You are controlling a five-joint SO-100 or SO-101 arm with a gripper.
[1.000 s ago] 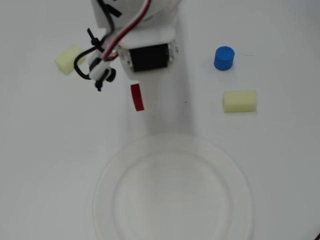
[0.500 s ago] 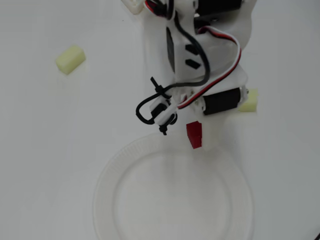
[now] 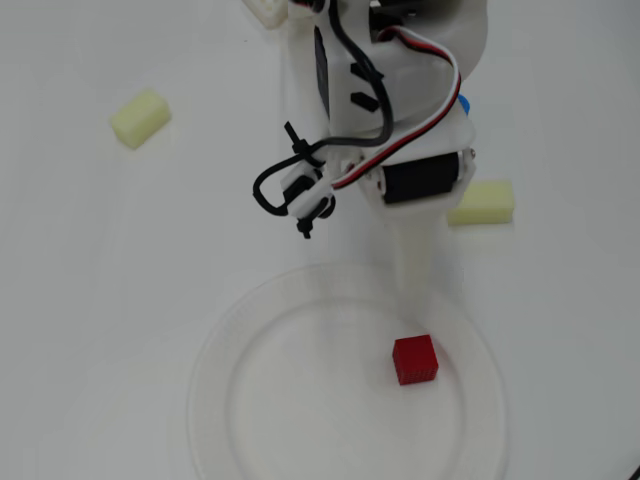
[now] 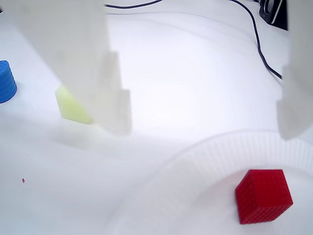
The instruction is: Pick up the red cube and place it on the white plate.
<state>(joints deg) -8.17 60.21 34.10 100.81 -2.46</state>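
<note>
The red cube (image 3: pixel 415 360) lies on the white plate (image 3: pixel 215 345), right of the plate's middle in the overhead view. In the wrist view the red cube (image 4: pixel 263 196) sits at the lower right inside the plate's ridged rim (image 4: pixel 195 161). My gripper (image 3: pixel 372 290) hangs above the plate's far edge, apart from the cube. In the wrist view the gripper (image 4: pixel 205 128) is wide open and empty, with one white finger (image 4: pixel 110 98) at the left and the other finger (image 4: pixel 296 107) at the right edge.
Two pale yellow-green blocks lie on the white table, one at the upper left (image 3: pixel 140 118) and one beside the arm (image 3: pixel 482 203), also in the wrist view (image 4: pixel 73 107). A blue cylinder (image 4: pixel 6 81) stands behind it. A black cable (image 4: pixel 259 44) runs at the back.
</note>
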